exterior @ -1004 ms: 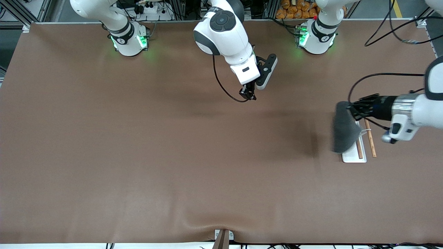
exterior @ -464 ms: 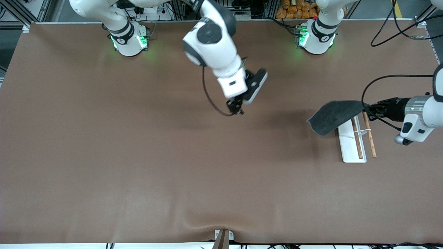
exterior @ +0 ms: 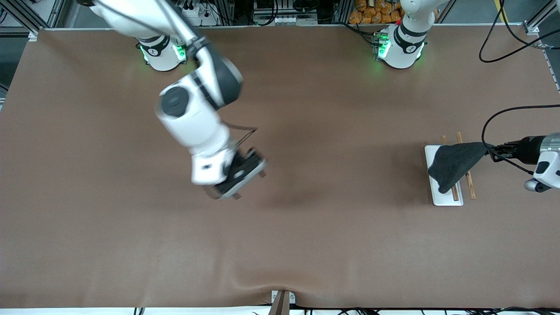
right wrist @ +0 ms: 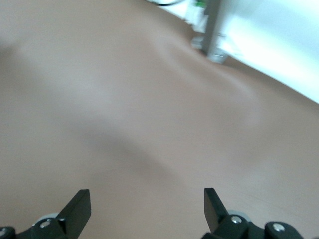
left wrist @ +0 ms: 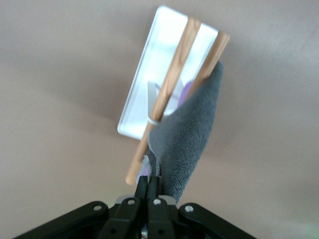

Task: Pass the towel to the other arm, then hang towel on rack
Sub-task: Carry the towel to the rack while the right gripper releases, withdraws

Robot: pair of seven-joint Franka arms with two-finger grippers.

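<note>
The dark grey towel point(exterior: 455, 164) hangs from my left gripper point(exterior: 489, 151), which is shut on one corner. The towel spreads over the rack point(exterior: 437, 197), a white base plate with two wooden rods point(exterior: 469, 186), at the left arm's end of the table. In the left wrist view the shut gripper point(left wrist: 151, 181) pinches the towel point(left wrist: 192, 139), which lies against one rod point(left wrist: 209, 64) above the white base point(left wrist: 142, 99). My right gripper point(exterior: 249, 185) is open and empty over the middle of the table; the right wrist view shows its gripper point(right wrist: 144, 204) with jaws wide apart over bare mat.
The brown mat point(exterior: 306, 245) covers the whole table. A small metal bracket point(exterior: 282, 299) sits at the table edge nearest the front camera, and it also shows in the right wrist view point(right wrist: 214, 35). A black cable point(exterior: 507, 118) loops by the left arm.
My right arm swung from near the bases out over the middle of the table, toward its own end. My left gripper drew back toward its end, pulling the towel over the rack.
</note>
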